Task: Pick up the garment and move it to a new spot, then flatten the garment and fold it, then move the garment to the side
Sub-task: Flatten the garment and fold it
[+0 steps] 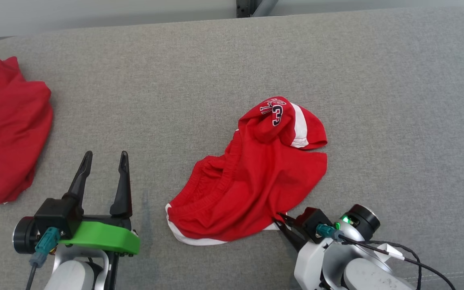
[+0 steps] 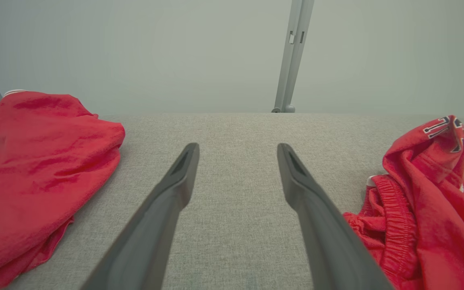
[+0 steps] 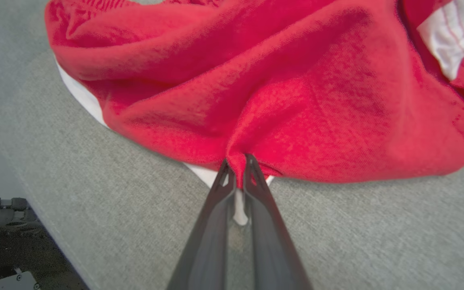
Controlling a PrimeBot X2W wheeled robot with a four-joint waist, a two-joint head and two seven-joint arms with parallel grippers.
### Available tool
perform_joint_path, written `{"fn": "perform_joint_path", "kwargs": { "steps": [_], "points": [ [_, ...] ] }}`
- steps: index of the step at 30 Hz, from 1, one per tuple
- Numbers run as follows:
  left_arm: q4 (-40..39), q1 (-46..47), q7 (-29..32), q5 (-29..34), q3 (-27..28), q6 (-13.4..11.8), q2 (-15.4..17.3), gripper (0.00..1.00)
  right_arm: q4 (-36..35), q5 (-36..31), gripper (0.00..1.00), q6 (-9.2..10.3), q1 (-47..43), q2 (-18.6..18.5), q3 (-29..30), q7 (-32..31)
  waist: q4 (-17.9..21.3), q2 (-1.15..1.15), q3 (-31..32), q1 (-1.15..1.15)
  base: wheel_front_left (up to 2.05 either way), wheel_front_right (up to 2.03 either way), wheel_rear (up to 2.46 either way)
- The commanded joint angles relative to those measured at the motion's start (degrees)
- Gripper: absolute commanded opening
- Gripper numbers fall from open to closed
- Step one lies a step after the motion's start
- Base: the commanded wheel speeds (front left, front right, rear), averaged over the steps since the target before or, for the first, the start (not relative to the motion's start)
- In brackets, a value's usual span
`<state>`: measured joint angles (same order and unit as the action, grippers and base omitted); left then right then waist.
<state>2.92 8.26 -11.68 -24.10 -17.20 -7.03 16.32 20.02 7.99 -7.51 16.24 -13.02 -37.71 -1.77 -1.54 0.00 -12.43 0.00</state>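
Right gripper [image 3: 238, 162] pinched on red shorts [image 1: 252, 177] hem | left gripper [image 1: 106, 154] spread wide, empty

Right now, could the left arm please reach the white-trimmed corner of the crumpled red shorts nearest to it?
Probably yes: the left gripper, jaws open, sits beside the crumpled red shorts, with bare grey upholstery between them.
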Motion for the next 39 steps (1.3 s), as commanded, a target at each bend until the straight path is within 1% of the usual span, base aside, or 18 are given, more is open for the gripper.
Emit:
{"fn": "perform_joint_path", "kwargs": {
  "steps": [1, 2, 3, 5, 7, 9, 12, 16, 19, 22, 23, 26, 27, 29, 30, 33, 36, 39],
  "points": [
    [0.47, 0.92, -0.55, -0.12, 0.25, 0.11, -0.11, 1.00, -2.35, 2.83, 0.00, 0.04, 1.61, -2.35, -1.94, -1.98, 0.74, 0.00, -0.24, 0.00, 0.00, 0.00, 0.00],
    [0.47, 0.92, -0.55, -0.12, 0.25, 0.11, -0.11, 1.00, -2.35, 2.83, 0.00, 0.04, 1.61, -2.35, -1.94, -1.98, 0.74, 0.00, -0.24, 0.00, 0.00, 0.00, 0.00],
    [0.60, 0.88, -0.74, -0.26, 0.40, 0.02, -0.10, 1.00, -3.68, 4.65, 0.00, 0.05, 1.85, -3.17, -2.71, -3.10, 1.08, 0.00, -0.24, 0.00, 0.00, 0.00, 0.00],
    [0.79, 0.89, -0.90, -0.27, 0.47, -0.12, -0.12, 1.00, -7.06, 6.97, 0.00, 0.05, 2.58, -5.49, -4.02, -5.56, 1.69, 0.00, -0.18, 0.00, 0.00, 0.00, 0.00],
    [0.96, 0.98, -1.12, -0.30, 0.56, -0.20, -0.12, 1.00, -11.57, 10.97, 0.00, 0.05, 2.91, -7.41, -4.70, -8.30, 2.24, 0.00, -0.10, 0.00, 0.00, 0.00, 0.00],
    [1.13, 1.12, -1.20, -0.37, 0.60, -0.23, -0.13, 1.00, -16.48, 14.65, 0.00, 0.05, 3.23, -9.50, -4.46, -10.97, 2.71, 0.00, 0.00, 0.00, 0.00, 0.00, 0.00],
    [1.09, 1.28, -1.39, -0.38, 0.64, -0.25, -0.04, 1.00, -23.48, 19.35, 0.00, 0.05, 3.07, -11.88, -2.30, -14.96, 3.18, 0.00, 0.00, 0.00, 0.00, 0.00, 0.00],
    [0.71, 1.60, -1.30, -0.12, 0.43, -0.60, -0.05, 1.00, -30.59, 23.09, 0.00, 0.05, 3.57, -11.82, 3.38, -17.57, 3.36, 0.00, -0.15, 0.00, 0.00, 0.00, 0.00],
    [0.47, 2.28, -1.19, -0.14, 0.25, -0.43, -0.04, 1.00, -32.06, 24.00, 0.00, 0.05, 4.74, -9.67, 9.31, -17.15, 2.89, 0.00, -0.78, 0.00, 0.00, 0.00, 0.00],
    [0.28, 3.21, -1.13, 0.09, -0.20, -0.15, -0.17, 1.00, -29.51, 23.60, 0.00, 0.02, 6.53, -6.09, 14.06, -15.35, 1.93, 0.00, -1.86, 0.00, 0.00, 0.00, 0.00],
    [0.23, 3.69, -1.12, 0.22, -0.44, -0.02, -0.25, 1.00, -28.09, 22.40, 0.00, 0.03, 7.77, -5.55, 15.42, -14.46, 1.44, 0.00, -2.36, 0.00, 0.00, 0.00, 0.00],
    [0.32, 5.23, -1.22, 0.49, -1.36, 0.65, -0.68, 1.00, -22.26, 21.06, 0.00, 0.01, 10.85, -2.86, 17.45, -11.92, -0.58, 0.00, -4.29, 0.00, 0.00, 0.00, 0.00],
    [0.63, 5.79, -1.31, 0.64, -1.61, 0.83, -0.88, 1.00, -20.13, 19.33, 0.00, 0.01, 12.27, -3.03, 17.44, -10.96, -1.30, 0.00, -4.92, 0.00, 0.00, 0.00, 0.00],
    [1.18, 7.24, -1.51, 0.78, -2.42, 1.50, -1.61, 1.00, -15.46, 19.82, 0.00, 0.03, 13.66, -0.74, 17.45, -9.38, -3.05, 0.00, -6.45, 0.00, 0.00, 0.00, 0.00],
    [1.61, 7.83, -1.68, 0.80, -2.81, 1.86, -2.01, 1.00, -13.46, 18.21, 0.00, -0.05, 14.91, -0.98, 16.46, -8.66, -3.88, 0.00, -7.16, 0.00, 0.00, 0.00, 0.00],
    [2.75, 9.47, -2.10, 0.96, -3.72, 2.51, -3.10, 1.00, -7.40, 18.02, 0.00, 0.02, 17.10, 0.52, 14.99, -6.17, -5.92, 0.00, -8.88, 0.00, 0.00, 0.00, 0.00],
    [4.03, 10.60, -2.56, 1.10, -4.29, 3.14, -4.19, 1.00, -1.79, 16.97, 0.00, 0.04, 18.84, 1.39, 13.45, -3.58, -7.21, 0.00, -9.95, 0.00, 0.00, 0.00, 0.00],
    [5.06, 11.10, -2.98, 1.34, -4.35, 3.56, -4.77, 1.00, 2.89, 15.80, 0.00, 0.02, 20.42, 2.11, 12.19, -0.77, -7.55, 0.00, -10.26, 0.00, 0.00, 0.00, 0.00]
  ]
}}
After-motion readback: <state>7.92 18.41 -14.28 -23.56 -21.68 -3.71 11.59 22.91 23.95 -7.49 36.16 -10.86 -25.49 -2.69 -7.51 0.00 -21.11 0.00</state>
